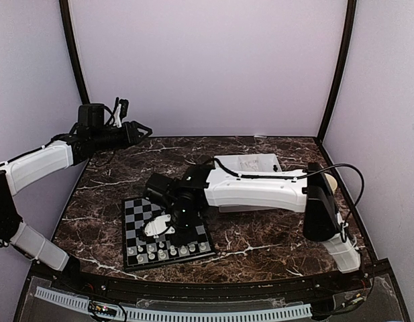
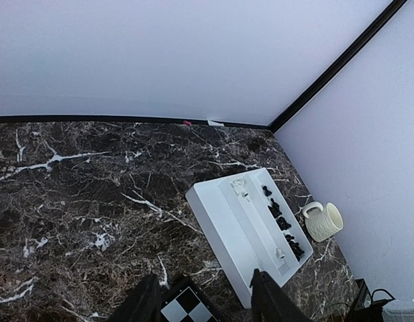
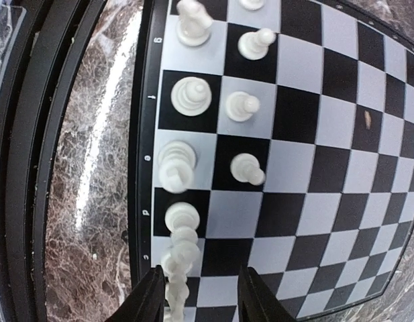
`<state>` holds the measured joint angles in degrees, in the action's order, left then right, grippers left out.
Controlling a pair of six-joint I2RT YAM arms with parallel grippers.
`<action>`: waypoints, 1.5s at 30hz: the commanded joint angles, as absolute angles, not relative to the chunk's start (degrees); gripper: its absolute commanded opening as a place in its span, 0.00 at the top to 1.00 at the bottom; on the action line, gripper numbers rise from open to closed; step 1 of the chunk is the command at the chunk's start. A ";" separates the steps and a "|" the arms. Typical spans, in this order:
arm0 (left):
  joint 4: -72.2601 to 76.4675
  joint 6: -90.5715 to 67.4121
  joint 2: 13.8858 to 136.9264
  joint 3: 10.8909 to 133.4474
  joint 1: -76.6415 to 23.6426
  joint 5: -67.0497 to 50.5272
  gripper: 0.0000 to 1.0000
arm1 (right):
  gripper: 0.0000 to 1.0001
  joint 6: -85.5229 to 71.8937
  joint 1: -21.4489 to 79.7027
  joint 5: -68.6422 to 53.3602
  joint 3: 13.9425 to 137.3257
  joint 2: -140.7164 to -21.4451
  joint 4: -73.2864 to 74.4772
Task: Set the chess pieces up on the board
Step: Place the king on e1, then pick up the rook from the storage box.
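Right wrist: right hand (image 3: 201,282) partly open over white chess pieces (image 3: 191,96)

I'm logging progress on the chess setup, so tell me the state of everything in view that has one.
board, flat on the table, partly set
white chess pieces, standing in two rows along one edge
black chess pieces, in the tray's narrow compartment
tray, wide compartment bare
mug, beside the tray, not touching
left gripper, open, empty, raised
right gripper, open, low over the board

Even soft light, fisheye-warped edges
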<state>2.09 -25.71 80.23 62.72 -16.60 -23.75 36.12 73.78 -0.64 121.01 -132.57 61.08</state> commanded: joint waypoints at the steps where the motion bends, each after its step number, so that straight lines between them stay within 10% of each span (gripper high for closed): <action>1: 3.43 -25.61 81.12 62.39 -16.17 -26.24 0.51 | 0.61 35.63 66.80 -1.08 120.96 -124.24 60.53; 16: 0.85 -22.01 84.58 65.13 -18.63 -29.54 0.59 | 0.74 25.61 31.12 -0.20 104.17 -118.95 43.01; 45: -4.39 -19.67 88.95 67.83 -22.94 -28.45 0.60 | 0.72 16.90 23.24 0.30 125.15 -143.41 46.09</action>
